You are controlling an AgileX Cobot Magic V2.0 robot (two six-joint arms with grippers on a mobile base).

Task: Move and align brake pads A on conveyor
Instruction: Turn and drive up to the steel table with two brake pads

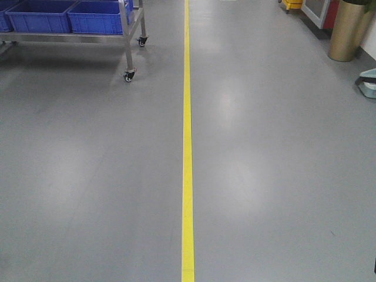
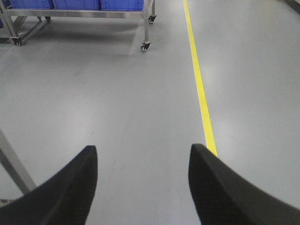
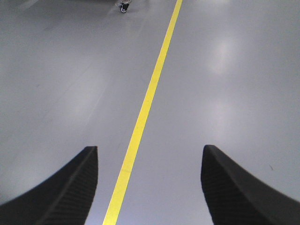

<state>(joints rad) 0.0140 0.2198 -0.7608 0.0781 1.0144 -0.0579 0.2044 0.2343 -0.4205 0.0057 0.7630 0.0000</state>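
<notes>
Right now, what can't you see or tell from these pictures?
Brake pads and conveyor: in no view; all three cameras face the floor.
Blue bins, front view: cut off by the top edge; contents hidden.
Gold cylinder, front view: top cropped by the edge.
Caster, right wrist view: the rack above it is cut off.

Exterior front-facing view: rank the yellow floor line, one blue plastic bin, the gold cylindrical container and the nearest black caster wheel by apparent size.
1. yellow floor line
2. blue plastic bin and gold cylindrical container: alike, both cropped, so unranked
3. black caster wheel
</notes>
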